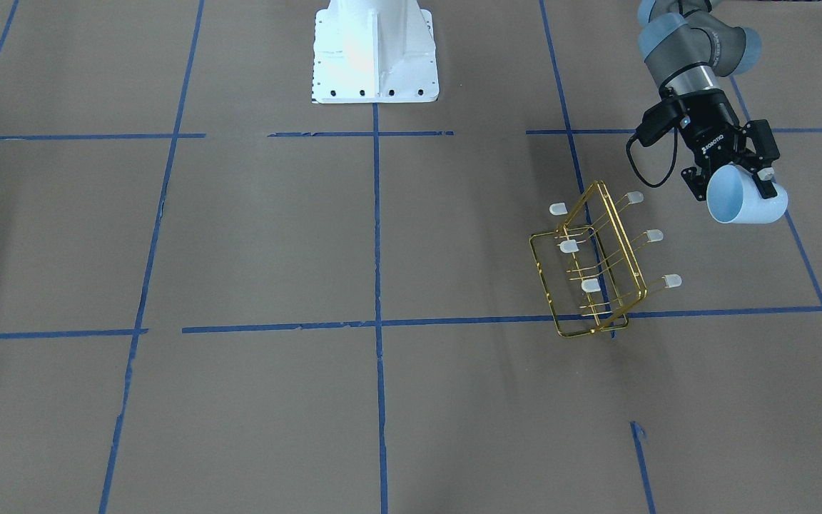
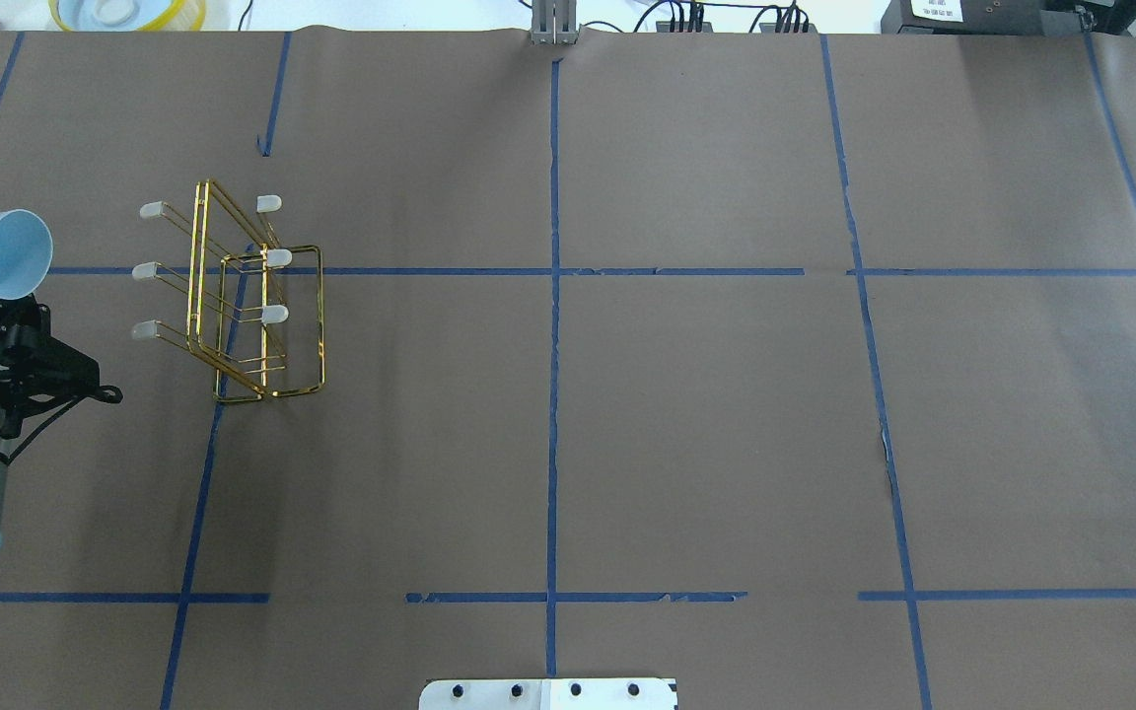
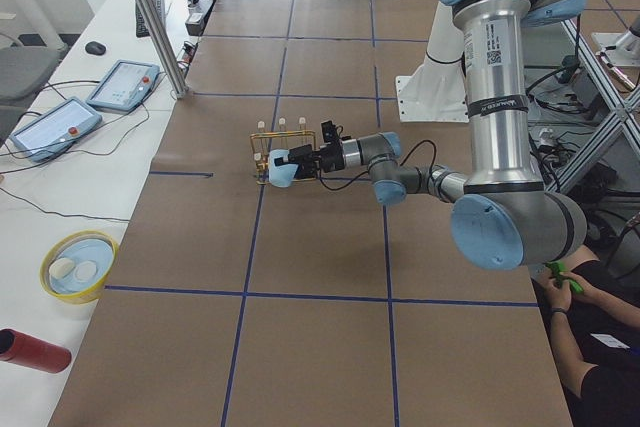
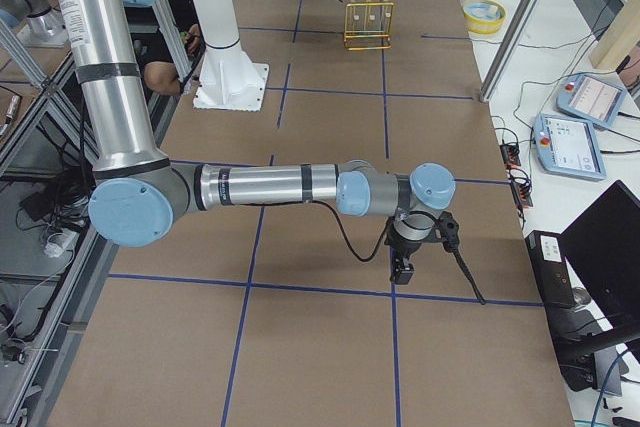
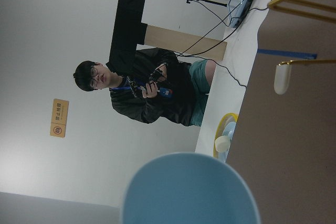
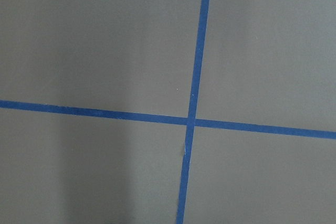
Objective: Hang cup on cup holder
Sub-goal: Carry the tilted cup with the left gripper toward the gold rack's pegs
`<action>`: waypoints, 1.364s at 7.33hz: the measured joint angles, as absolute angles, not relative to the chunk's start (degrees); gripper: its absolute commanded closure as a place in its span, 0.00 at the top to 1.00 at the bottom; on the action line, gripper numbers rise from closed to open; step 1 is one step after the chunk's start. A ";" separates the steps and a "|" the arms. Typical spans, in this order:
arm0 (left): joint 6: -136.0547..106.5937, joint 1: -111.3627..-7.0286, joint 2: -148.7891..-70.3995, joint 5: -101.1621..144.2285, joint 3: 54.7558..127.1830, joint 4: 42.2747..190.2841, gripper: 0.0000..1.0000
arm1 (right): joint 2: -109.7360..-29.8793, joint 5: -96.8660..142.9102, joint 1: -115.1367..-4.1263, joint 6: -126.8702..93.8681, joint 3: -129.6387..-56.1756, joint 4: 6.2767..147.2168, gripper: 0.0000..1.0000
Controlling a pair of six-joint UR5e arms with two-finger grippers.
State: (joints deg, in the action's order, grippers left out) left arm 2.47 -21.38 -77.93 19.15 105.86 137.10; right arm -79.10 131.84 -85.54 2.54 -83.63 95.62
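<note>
My left gripper [image 1: 735, 187] is shut on the pale blue cup [image 1: 748, 200] and holds it on its side above the table, its mouth towards the cup holder [image 1: 596, 265]. The gold wire holder stands on the table with its capped prongs sticking out to both sides. In the overhead view the cup [image 2: 6, 254] is left of the holder [image 2: 262, 308], apart from the nearest prong caps. The left wrist view shows the cup's rim [image 5: 189, 190] and one prong cap [image 5: 282, 77]. My right gripper [image 4: 402, 269] hangs low over bare table far from the holder; I cannot tell whether it is open or shut.
The white robot base [image 1: 375, 53] stands at the table's near edge. A yellow bowl [image 3: 72, 265] and a red cylinder [image 3: 30, 350] lie on the side bench beyond the table's end. An operator [image 5: 152, 87] sits beyond that bench.
</note>
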 measured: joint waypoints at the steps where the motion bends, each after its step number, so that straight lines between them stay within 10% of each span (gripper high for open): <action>1: 4.27 -20.22 -77.64 16.99 106.89 132.99 0.43 | -79.10 131.84 -85.57 2.53 -83.66 95.63 1.00; 10: 23.23 -15.27 -81.61 6.58 111.94 99.06 0.38 | -79.10 131.84 -85.61 2.48 -83.66 95.62 1.00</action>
